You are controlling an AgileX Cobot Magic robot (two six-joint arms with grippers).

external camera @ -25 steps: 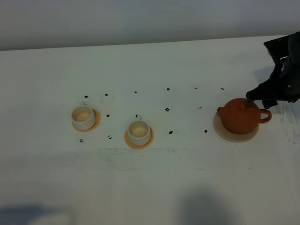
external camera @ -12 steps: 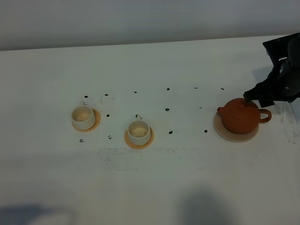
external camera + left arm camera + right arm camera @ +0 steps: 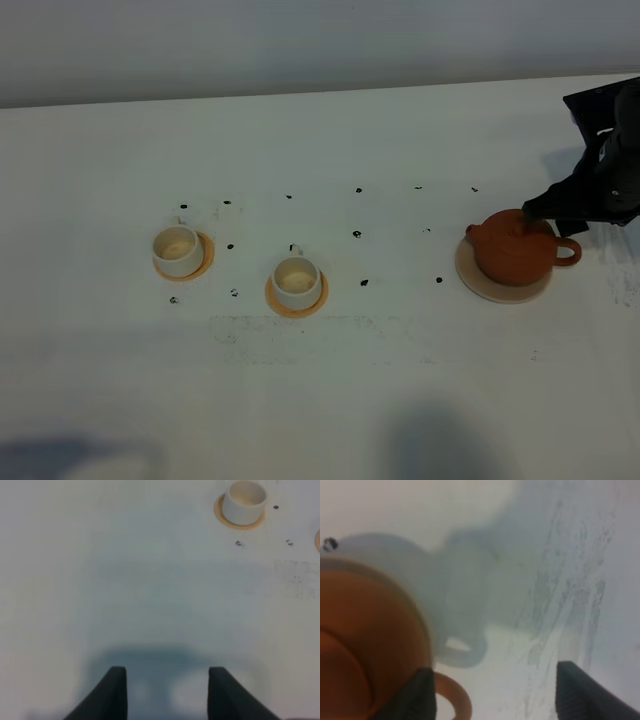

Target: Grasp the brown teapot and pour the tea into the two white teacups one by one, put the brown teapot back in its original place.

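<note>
High view overlooks table [image 3: 320,400], left wrist shares teacup [image 3: 244,500], right wrist nears teapot [image 3: 360,645]

right: teapot [image 3: 512,252] upright on disc [image 3: 500,292] | right gripper [image 3: 560,212] over its handle side | left: cup [image 3: 177,250] on coaster [image 3: 205,260] | centre: second cup [image 3: 296,282] on second coaster [image 3: 300,311] | white bench [image 3: 330,400] with black dots

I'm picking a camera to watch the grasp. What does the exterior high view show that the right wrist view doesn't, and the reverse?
Only exterior high: the two white teacups on coasters, plus the spout of the brown teapot. Only right wrist: the right pincer open, one finger beside the handle. Both: the teapot's body and handle.
</note>
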